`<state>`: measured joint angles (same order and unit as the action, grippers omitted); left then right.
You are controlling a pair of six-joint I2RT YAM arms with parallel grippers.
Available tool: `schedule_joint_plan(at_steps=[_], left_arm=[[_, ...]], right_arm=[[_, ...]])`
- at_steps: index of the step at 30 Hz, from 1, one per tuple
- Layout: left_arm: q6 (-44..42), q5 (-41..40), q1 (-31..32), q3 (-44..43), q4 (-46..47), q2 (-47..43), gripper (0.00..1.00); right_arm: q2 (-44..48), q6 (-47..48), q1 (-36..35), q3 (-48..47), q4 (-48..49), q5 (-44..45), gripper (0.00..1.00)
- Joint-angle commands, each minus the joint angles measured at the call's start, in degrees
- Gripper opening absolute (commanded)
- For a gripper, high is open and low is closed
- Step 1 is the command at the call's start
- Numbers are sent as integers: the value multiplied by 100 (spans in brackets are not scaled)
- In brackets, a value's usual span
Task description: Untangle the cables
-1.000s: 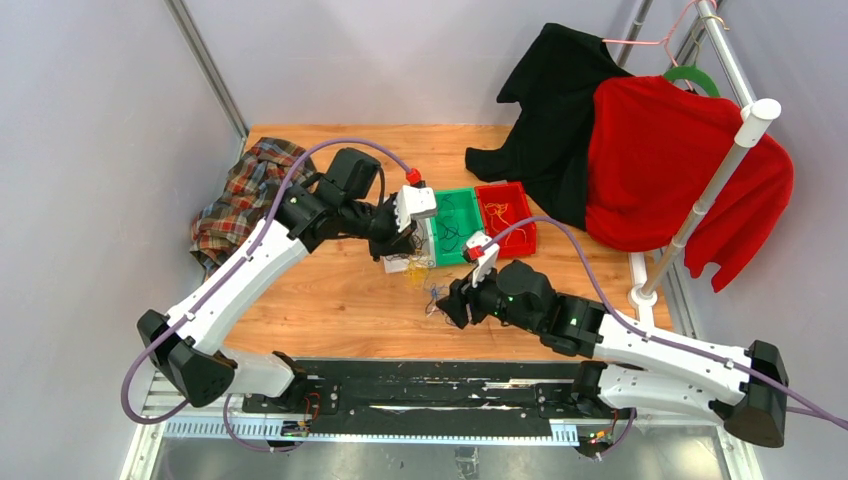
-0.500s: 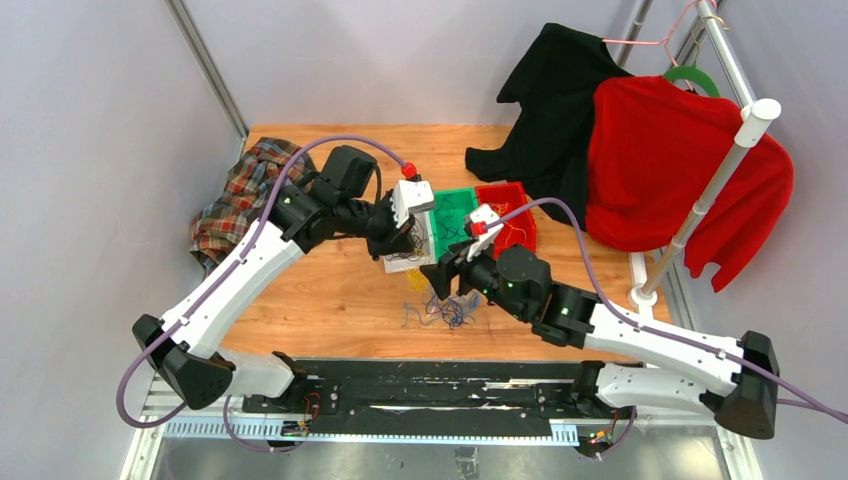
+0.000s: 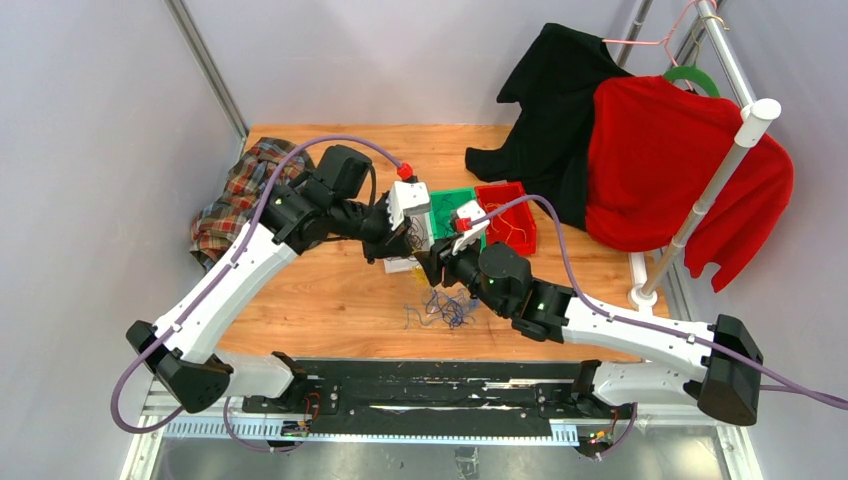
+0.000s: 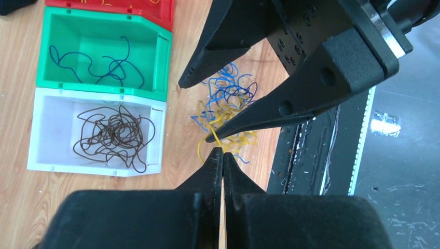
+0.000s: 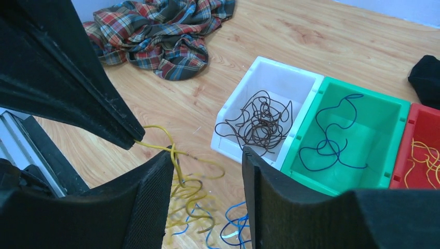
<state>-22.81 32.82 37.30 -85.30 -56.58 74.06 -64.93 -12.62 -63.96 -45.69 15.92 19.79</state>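
The blue cables (image 3: 445, 305) lie as a loose clump on the wooden table in front of the bins; they also show in the left wrist view (image 4: 228, 101). My left gripper (image 4: 222, 153) is shut on a yellow cable (image 5: 174, 155) and holds the yellow tangle up above the clump. It also shows in the top view (image 3: 405, 255) and in the right wrist view (image 5: 129, 142). My right gripper (image 5: 207, 153) is open right beside it, above the clump, and the yellow strand runs past its left finger (image 5: 150, 197). It also shows in the top view (image 3: 437, 272).
Three bins stand in a row: a white bin (image 5: 244, 93) with dark cables, a green bin (image 5: 394, 111) with a blue cable, a red bin (image 5: 423, 124) with yellow cables. A plaid cloth (image 3: 240, 195) lies left. Black and red garments (image 3: 650, 150) hang on a rack, right.
My right gripper has moved up and left, off the clump, and now sits tip to tip with my left gripper. The clump lies uncovered on the table. The left gripper shifted slightly.
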Motion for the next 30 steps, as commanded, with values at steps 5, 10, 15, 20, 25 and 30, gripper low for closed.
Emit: schedule_joint_plan(at_steps=[5,10,15,20,25,30], left_arm=[[-39,276,32,-234,-231,-156,1],[26,462,32,-366,-358,-105,1],[117,681,32,-659,-554,-56,1],[261,913,32,-1024,-679,26,0],[323,956,34,-1327,-714,59,1],[385,938,32,-1662,-710,132,1]], right_arm=[[19,153,60,-17,553,329,50],[-140,106,30,26,735,385,51],[-317,-129,11,228,1012,455,48],[-539,-302,-58,366,1168,445,48],[-618,-491,-89,568,1245,423,45],[-714,-672,-107,741,1255,429,41]])
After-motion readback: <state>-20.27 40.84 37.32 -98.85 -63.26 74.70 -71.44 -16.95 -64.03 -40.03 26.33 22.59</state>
